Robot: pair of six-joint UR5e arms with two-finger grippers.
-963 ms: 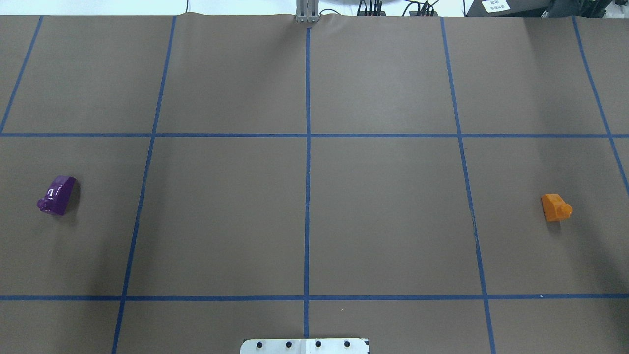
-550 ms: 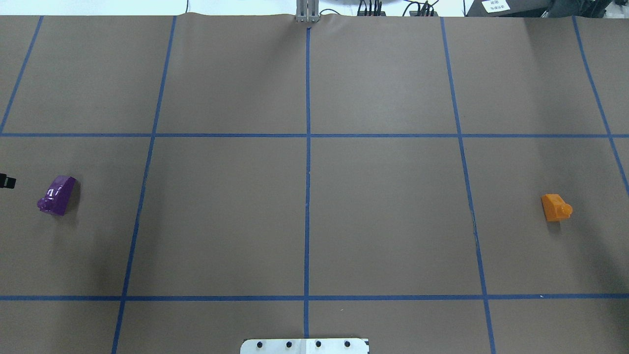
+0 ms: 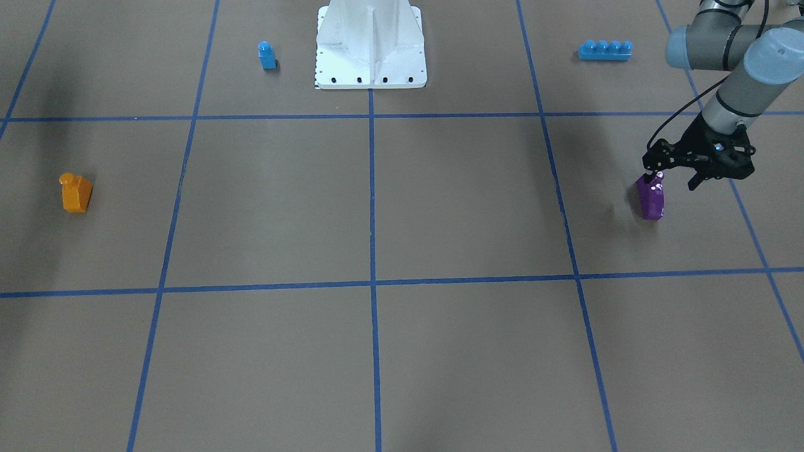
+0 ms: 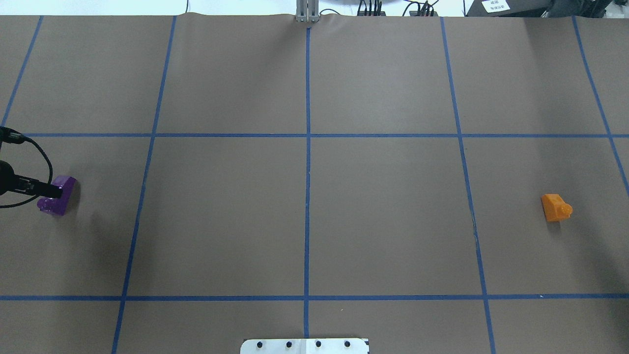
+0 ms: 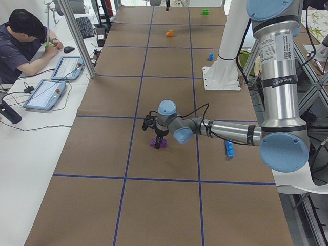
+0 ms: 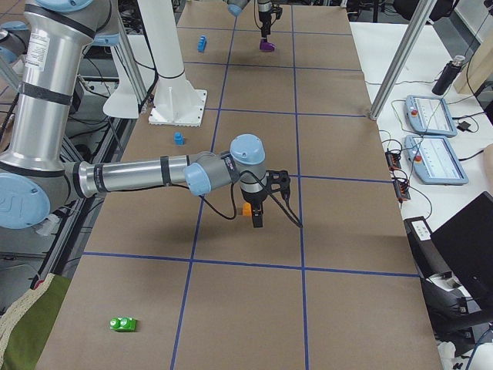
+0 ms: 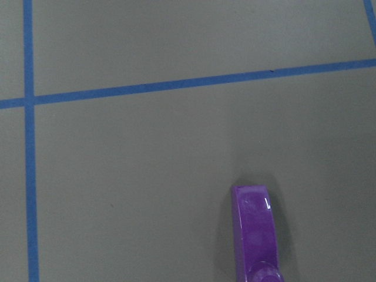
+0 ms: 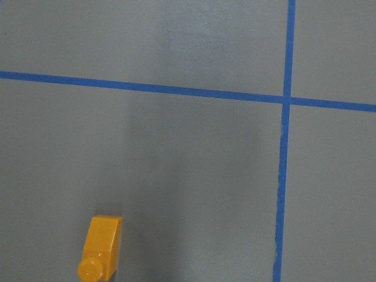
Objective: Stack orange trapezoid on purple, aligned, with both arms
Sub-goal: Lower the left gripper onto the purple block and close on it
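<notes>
The purple brick (image 3: 651,199) lies on the brown table at my left, stud towards the robot. It also shows in the overhead view (image 4: 60,197) and the left wrist view (image 7: 255,232). My left gripper (image 3: 672,177) hovers over it with jaws spread and empty; one fingertip (image 4: 51,189) overlaps the brick from above. The orange trapezoid (image 4: 555,208) lies far to my right and shows in the right wrist view (image 8: 101,249). My right gripper (image 6: 266,200) hangs close over it in the exterior right view only; it is open.
A small blue single-stud brick (image 3: 267,55) and a long blue four-stud brick (image 3: 605,49) sit near the white robot base (image 3: 370,44). A green brick (image 6: 123,324) lies off to my right. An operator (image 5: 25,41) sits at the far side.
My left gripper has come in from the overhead view's left edge, and its finger now reaches over the purple brick. Both bricks have stayed put.
</notes>
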